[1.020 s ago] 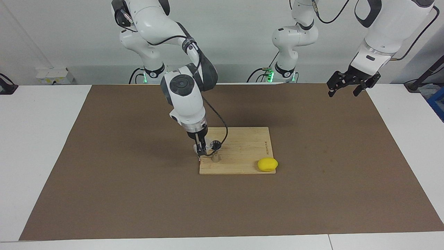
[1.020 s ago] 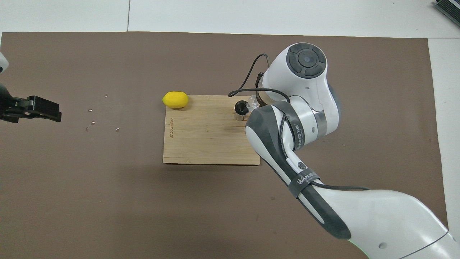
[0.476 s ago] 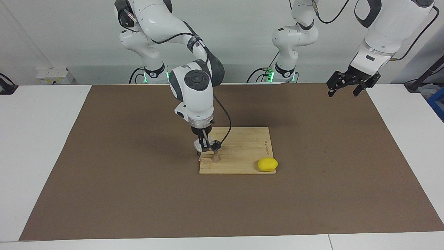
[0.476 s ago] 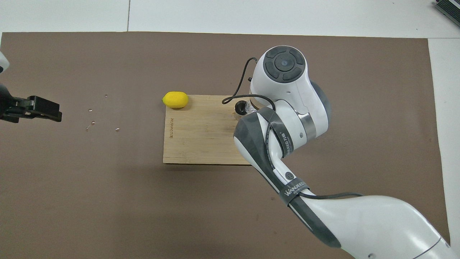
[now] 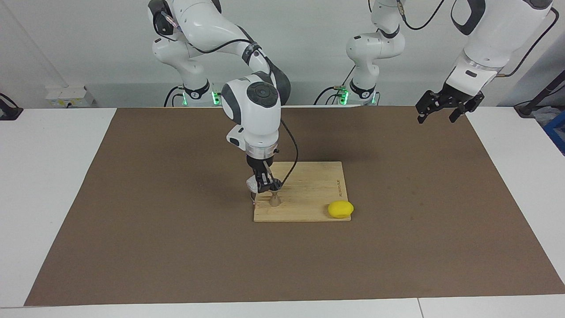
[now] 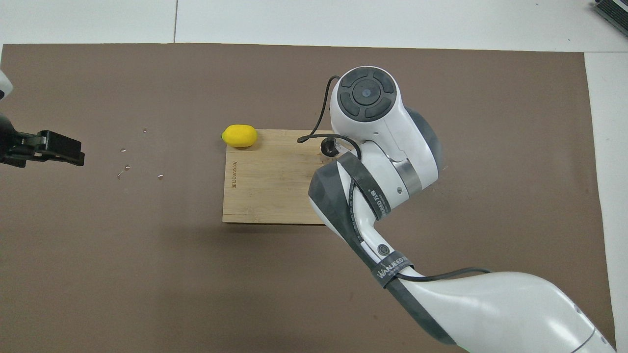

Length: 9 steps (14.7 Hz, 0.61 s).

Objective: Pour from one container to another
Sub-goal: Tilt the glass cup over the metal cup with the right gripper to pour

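The clear cup [image 5: 252, 183] hangs just above the wooden board [image 5: 309, 194], tilted, with my right gripper [image 5: 263, 187] shut on it. Its rim is right beside the top of the steel jigger [image 5: 275, 200], which stands upright on the board near the corner at the right arm's end. In the overhead view my right arm hides the cup, and only part of the jigger's dark mouth [image 6: 327, 147] shows. My left gripper [image 5: 436, 119] waits open and empty, raised over the mat's corner by the left arm's base; the overhead view shows the left gripper [image 6: 73, 149] at its edge.
A yellow lemon [image 5: 340, 209] lies at the board's corner farthest from the robots, toward the left arm's end. The board [image 6: 270, 181] rests on a brown mat [image 5: 176, 247]. A few small specks [image 6: 125, 167] dot the mat near the left gripper.
My right arm's wrist has swung toward the left arm's end, standing more upright over the jigger with the cup still in its grip. The left arm has not moved.
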Each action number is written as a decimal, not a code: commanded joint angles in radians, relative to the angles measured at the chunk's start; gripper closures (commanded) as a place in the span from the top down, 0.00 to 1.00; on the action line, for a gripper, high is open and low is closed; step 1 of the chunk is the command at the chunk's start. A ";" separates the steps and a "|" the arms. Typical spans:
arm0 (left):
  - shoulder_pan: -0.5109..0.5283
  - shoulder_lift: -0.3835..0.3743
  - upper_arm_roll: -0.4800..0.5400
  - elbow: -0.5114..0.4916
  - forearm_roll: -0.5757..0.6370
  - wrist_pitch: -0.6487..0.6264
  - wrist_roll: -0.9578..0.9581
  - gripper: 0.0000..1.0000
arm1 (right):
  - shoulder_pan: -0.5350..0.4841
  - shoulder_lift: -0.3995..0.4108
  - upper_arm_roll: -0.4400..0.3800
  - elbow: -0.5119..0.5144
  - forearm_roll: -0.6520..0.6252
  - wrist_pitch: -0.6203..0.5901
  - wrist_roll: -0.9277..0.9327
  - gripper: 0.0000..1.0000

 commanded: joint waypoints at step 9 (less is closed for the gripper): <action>0.012 -0.019 -0.006 -0.020 0.007 0.003 0.012 1.00 | 0.023 0.027 0.004 0.053 -0.153 -0.019 0.012 0.00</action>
